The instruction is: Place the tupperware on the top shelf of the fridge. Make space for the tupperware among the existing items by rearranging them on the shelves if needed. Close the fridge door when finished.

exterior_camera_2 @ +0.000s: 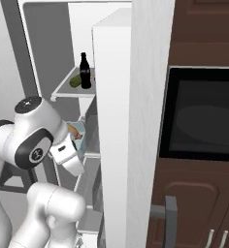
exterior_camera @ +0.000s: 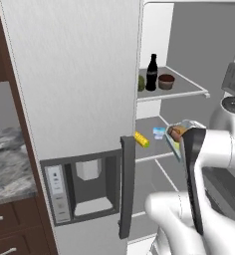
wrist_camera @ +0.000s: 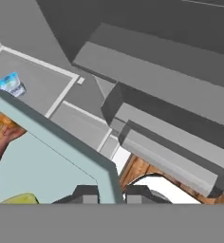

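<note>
From the left base view, the tupperware (exterior_camera: 175, 135) rides in front of the open fridge, level with the middle shelf (exterior_camera: 152, 130). It needs lifting to the top shelf (exterior_camera: 185, 84), I'd say, into the bare right part clear of the bottle (exterior_camera: 152, 72) and bowl (exterior_camera: 166, 81). The right base view shows the tub (exterior_camera_2: 76, 131) beside the wrist. In the hand view the gripper (wrist_camera: 110, 193) pinches the container's pale rim (wrist_camera: 57, 133) between nearly closed fingertips (wrist_camera: 88, 193).

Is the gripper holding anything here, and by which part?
Yes: the gripper is shut on the pale blue translucent tupperware with food inside, pinching its rim at one edge.
</note>
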Robot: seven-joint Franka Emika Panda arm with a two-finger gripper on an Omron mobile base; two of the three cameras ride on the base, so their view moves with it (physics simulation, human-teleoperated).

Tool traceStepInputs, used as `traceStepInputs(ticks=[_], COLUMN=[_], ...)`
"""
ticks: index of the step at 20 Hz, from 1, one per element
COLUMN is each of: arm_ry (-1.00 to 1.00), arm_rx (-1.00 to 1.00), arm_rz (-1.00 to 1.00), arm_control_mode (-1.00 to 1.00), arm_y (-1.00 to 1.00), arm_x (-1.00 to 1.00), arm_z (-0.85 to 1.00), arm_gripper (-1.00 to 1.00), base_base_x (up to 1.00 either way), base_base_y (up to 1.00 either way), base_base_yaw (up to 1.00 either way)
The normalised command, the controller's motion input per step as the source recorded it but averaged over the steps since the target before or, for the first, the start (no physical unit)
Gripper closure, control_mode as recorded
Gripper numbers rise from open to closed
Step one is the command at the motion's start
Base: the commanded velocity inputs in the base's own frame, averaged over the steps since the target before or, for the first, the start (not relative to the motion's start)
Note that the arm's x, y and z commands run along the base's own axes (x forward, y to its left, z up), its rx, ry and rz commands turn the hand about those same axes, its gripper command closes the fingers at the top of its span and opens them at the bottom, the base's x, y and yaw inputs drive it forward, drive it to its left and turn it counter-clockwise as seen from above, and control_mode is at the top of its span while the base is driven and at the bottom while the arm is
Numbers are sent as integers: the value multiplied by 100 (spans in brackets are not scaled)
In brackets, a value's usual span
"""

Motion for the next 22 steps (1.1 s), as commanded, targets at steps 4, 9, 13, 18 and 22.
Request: traceStepInputs(ticks=[4,9,13,18,22], arm_ry=[-15,-19,-13,-13,-7], arm_rx=[-11,2,0,0,2], arm_rz=[-5,-3,0,-3,-3], arm_control_mode=[-100,-100,-100,-100,-100], arm_y=[1,0,0,0,-12], arm_x=[1,-10,0,0,26], arm_z=[64,45,30,35,24], arm_gripper=[100,100,100,100,100], base_base_x=[0,0,0,0,0], base_base_y=[0,0,0,0,0], base_base_yaw=[0,0,0,0,0])
